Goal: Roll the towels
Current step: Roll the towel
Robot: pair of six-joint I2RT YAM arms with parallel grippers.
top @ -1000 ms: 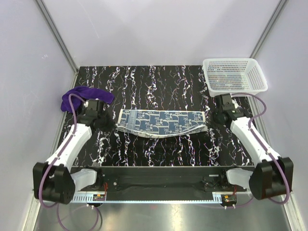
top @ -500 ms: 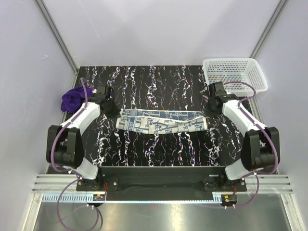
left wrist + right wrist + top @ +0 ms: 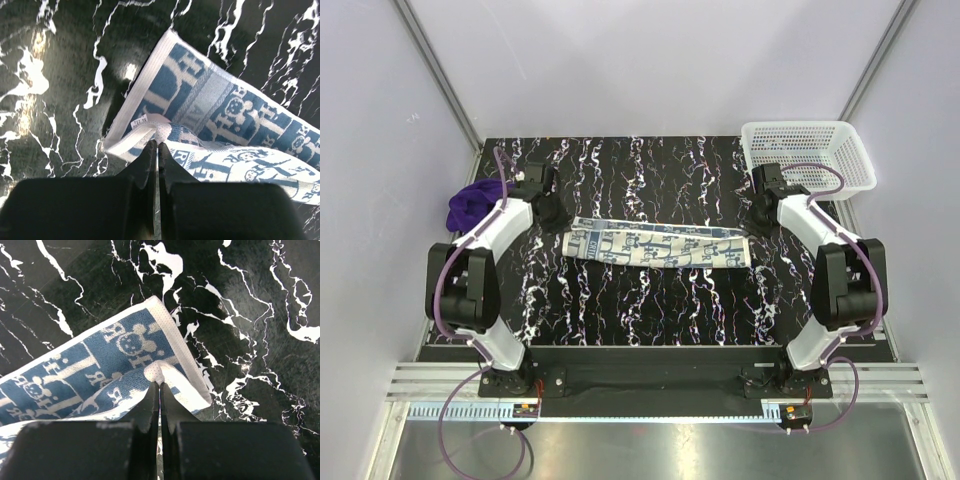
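Printed towel: The white-and-blue printed towel [image 3: 655,247] lies pulled out in a long, narrow band across the middle of the black marbled table [image 3: 650,170], with one end toward each arm.

Left gripper: The left gripper [image 3: 156,145] has its jaws pressed together on a bunched pinch of hem at the towel's left end, just beside a small white label [image 3: 140,119]. The folded cloth fans away to the right from the fingertips.

Right gripper: The right gripper [image 3: 160,385] is clamped on a small peak of white border at the towel's right end. The patterned cloth spreads off to the left, and the corner lies flat on the table just beyond the tips.

Purple towel: The purple towel [image 3: 470,205] sits in a crumpled heap at the table's left edge, beside the left arm [image 3: 500,230]. It is apart from the printed towel, and neither gripper holds it.

Mesh basket: The white mesh basket [image 3: 807,127] stands at the far right corner, behind the right arm [image 3: 810,215].

Hard to make out: From overhead, both sets of fingertips are hidden beneath the wrists, so the grips show only in the wrist views. Those views cut off the towel's middle. The left arm covers part of the purple heap. How many layers the printed band is folded into cannot be told.
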